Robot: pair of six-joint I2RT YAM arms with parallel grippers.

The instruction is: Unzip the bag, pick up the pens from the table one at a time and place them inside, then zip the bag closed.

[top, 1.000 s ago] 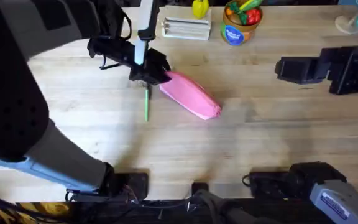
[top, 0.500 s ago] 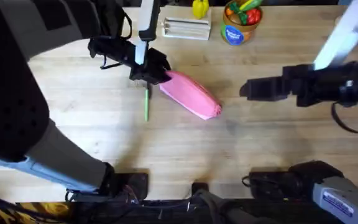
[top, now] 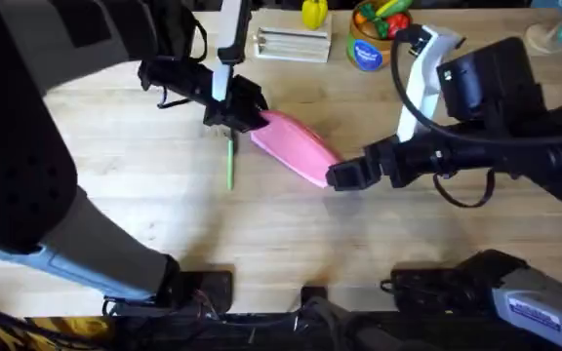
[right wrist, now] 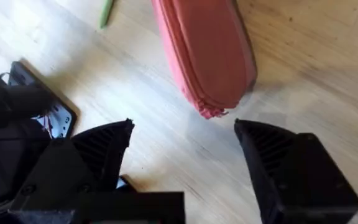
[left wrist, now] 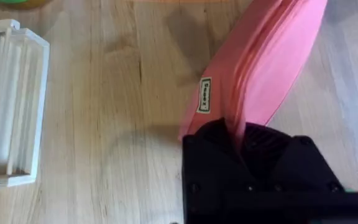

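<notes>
Pink bag, one, clamped by left gripper; right gripper spread; one green pen.

The right gripper fills the lower frame, its black fingers spread wide — nothing between them. Just above the gap lies the pink bag, its end frayed-looking, on the pale table. A green pen shows at the upper left.
</notes>
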